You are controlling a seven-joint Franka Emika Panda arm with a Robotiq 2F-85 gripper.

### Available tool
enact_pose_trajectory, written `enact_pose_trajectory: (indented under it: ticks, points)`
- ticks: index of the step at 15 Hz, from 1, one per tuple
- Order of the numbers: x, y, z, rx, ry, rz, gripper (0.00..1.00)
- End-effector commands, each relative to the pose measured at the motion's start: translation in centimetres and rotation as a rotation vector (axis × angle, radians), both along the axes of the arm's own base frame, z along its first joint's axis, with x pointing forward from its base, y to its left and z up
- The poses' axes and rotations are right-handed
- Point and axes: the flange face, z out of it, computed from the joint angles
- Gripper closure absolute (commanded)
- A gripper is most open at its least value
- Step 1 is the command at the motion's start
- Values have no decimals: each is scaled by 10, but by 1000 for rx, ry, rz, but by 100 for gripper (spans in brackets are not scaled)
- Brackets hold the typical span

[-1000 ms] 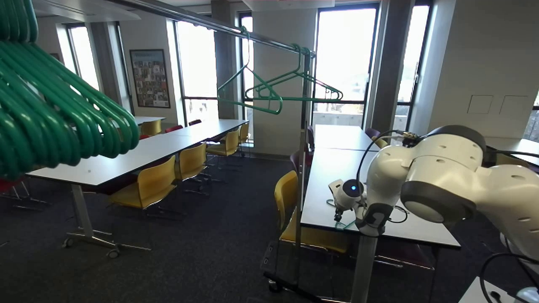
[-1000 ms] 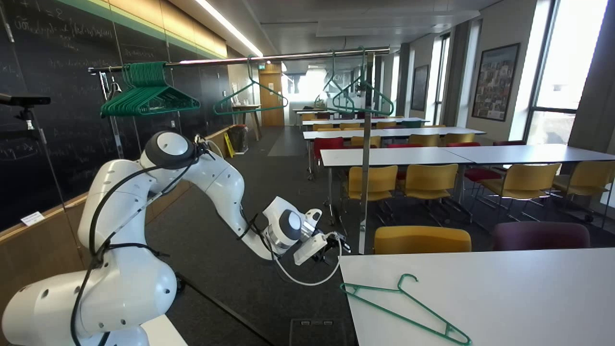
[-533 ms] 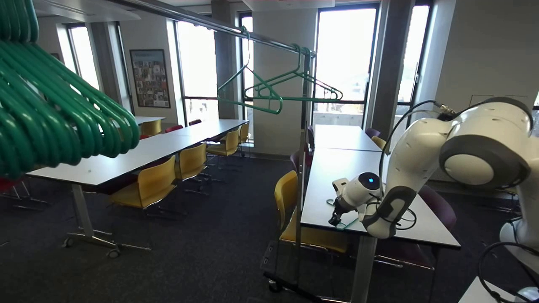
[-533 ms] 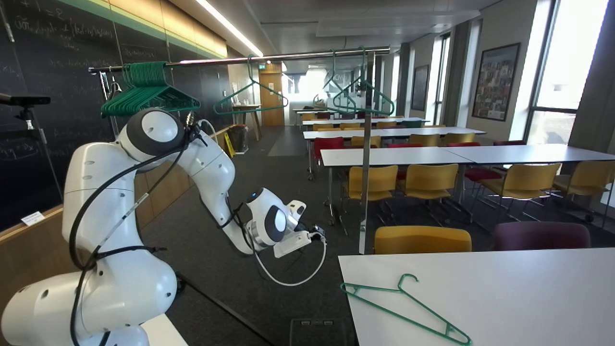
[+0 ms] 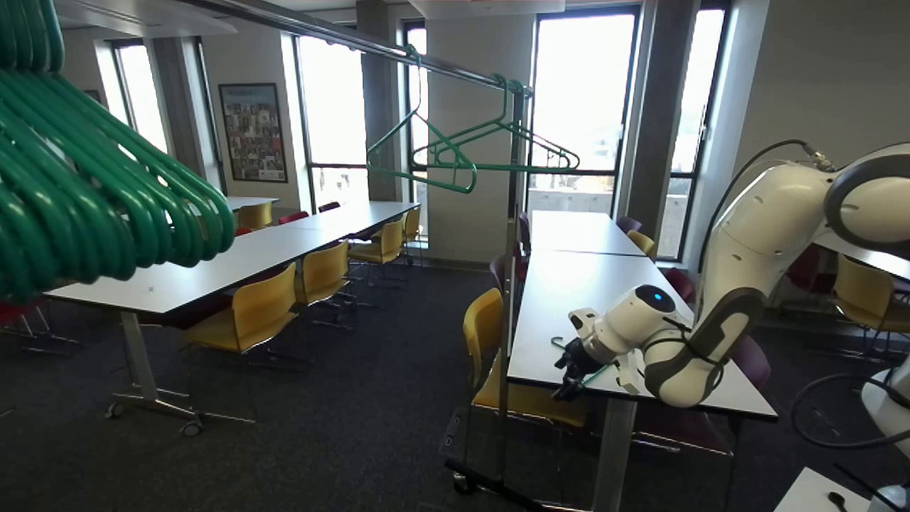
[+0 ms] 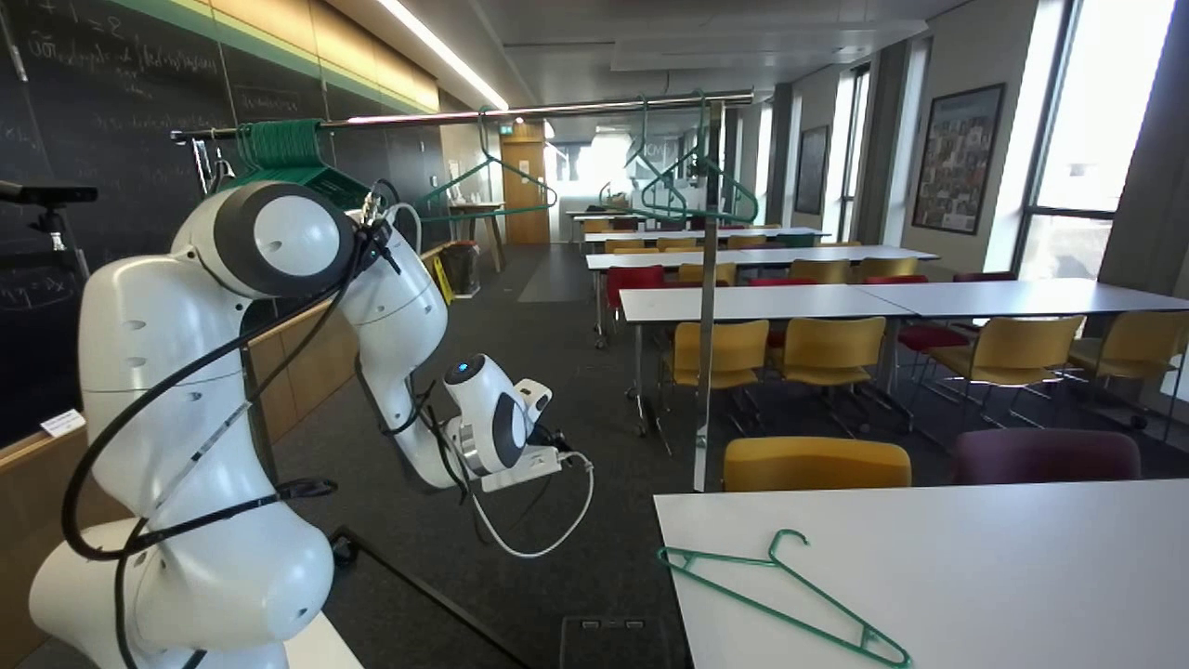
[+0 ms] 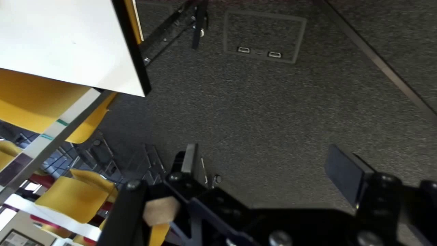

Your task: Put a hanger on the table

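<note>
A thin green hanger (image 6: 734, 558) lies flat on the white table (image 6: 1012, 567), near its corner, with one end at the edge. In an exterior view its hook (image 5: 557, 342) shows on the table (image 5: 579, 284), the rest partly hidden behind my gripper (image 5: 564, 377). In an exterior view the hand stands left of the table, apart from the hanger. In the wrist view my gripper (image 7: 264, 162) is open, its pads (image 7: 344, 174) wide apart with only carpet between them. The hanger is out of the wrist view; the table corner (image 7: 68, 44) shows there.
A metal rail (image 6: 567, 109) carries several hangers: a dense bundle (image 5: 106, 185) and a few spread ones (image 5: 469, 169). Its upright (image 6: 708, 372) stands beside the table. A yellow chair (image 6: 817, 463) is at the table. Another white table (image 5: 284, 245) with yellow chairs stands farther off.
The arm has drawn back toward its base, and the hand has moved away from the table and turned. The hanger on the table has not moved.
</note>
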Motion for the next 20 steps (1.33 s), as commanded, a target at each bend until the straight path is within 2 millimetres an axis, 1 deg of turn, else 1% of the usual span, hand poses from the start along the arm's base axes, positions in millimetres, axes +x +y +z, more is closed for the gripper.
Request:
enact_pose_trajectory:
  ticks: [1,2,3,4,5,13,16,17,19,20]
  points:
    - [-69,14,-25,103,108,37,0]
    - [-33,10,-12,41,59,29,0]
    - [-50,12,-21,59,92,30,0]
    - [-61,13,-28,72,113,31,0]
    - [-65,14,-31,76,123,32,0]
    - [-66,14,-32,75,125,32,0]
    - [-75,28,-33,164,106,61,0]
    - [-86,49,3,208,81,68,0]
    - [-101,72,16,279,89,79,0]
    - [-108,85,27,320,89,81,0]
